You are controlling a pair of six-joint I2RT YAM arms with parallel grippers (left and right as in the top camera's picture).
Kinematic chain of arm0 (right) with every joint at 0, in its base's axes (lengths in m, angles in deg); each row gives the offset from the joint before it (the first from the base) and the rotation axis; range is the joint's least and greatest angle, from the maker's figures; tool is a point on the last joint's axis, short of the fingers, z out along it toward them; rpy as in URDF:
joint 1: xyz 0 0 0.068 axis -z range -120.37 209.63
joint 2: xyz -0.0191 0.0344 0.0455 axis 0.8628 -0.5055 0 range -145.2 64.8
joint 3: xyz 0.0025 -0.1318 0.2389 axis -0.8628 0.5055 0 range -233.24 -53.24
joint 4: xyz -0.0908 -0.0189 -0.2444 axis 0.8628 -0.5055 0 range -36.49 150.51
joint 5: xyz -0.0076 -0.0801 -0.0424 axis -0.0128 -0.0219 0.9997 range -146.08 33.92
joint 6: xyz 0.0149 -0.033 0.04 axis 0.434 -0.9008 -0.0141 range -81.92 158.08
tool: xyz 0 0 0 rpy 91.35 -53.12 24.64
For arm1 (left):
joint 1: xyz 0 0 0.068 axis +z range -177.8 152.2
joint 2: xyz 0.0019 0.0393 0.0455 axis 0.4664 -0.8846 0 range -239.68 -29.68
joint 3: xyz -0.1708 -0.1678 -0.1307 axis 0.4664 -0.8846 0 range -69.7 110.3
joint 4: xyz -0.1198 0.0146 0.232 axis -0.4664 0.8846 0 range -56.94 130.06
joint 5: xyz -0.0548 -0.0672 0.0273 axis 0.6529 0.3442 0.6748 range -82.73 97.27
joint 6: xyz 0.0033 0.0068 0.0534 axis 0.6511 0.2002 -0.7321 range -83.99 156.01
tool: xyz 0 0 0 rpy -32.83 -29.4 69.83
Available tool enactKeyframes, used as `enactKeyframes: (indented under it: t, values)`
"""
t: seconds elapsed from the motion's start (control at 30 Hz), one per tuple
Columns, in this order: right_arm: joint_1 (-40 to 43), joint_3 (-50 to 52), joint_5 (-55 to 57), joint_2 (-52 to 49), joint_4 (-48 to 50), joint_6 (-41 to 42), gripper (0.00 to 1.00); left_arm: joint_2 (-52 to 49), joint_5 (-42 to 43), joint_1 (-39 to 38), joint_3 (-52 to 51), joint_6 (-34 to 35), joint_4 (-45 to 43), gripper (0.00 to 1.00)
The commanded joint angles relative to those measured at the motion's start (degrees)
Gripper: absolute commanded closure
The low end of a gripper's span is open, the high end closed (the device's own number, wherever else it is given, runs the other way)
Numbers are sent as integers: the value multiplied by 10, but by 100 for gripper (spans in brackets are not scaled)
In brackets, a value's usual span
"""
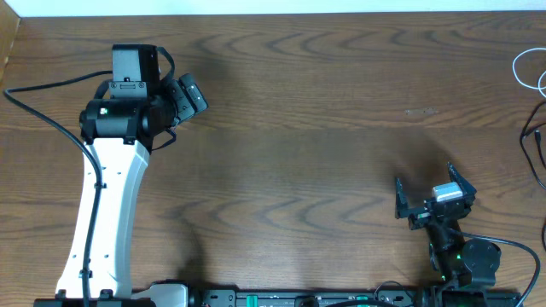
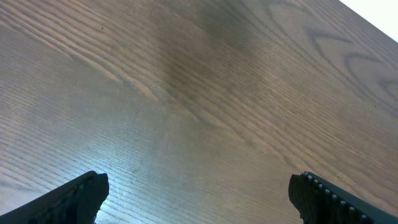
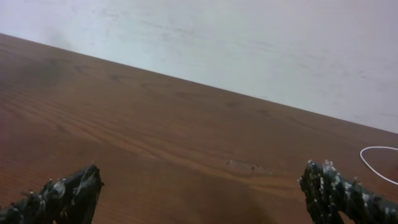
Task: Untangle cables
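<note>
Toward the far left of the tabletop [image 1: 290,153] the main risk is reach. The left end effector [image 1: 186,92] hovers well apart from the cables, so a long sweep rightward could drag or scatter the cords instead of separating them. Further right, the white cable [image 1: 517,68] lies at the far right edge and the black cable [image 1: 525,138] just nearer along the same edge. Both run partly out of the overhead view, so whether they are knotted together there cannot be told. A clumsy nudge from either arm could likely push them off the edge. Both cords are thin and the black one is dark against the dark wood, so it may slip a pinch or be missed altogether. The thicker wiring near the right arm's base could also be taken for it. The left end effector [image 2: 199,199] is released, its fingers spread wide over bare wood, holding and touching nothing. The right end effector [image 3: 202,199], near the right side, is likewise fully released and empty. It faces the far edge with only a loop of the white cable [image 3: 363,158] visible off to its right.
</note>
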Motion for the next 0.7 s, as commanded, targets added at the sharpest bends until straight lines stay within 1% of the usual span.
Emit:
enactKeyframes:
  t: [0.0,0.43,0.53,0.67]
  values:
    - [-2,1,4,3,-2,10,1,-3,1,1,-2,-8,0,2]
    - [-2,1,4,3,-2,10,1,-3,1,1,-2,-10,9,2]
    - [-2,1,4,3,-2,10,1,-2,-25,1,-2,-14,21,2]
    - [-2,1,4,3,-2,10,1,18,-25,0,-4,-14,21,2]
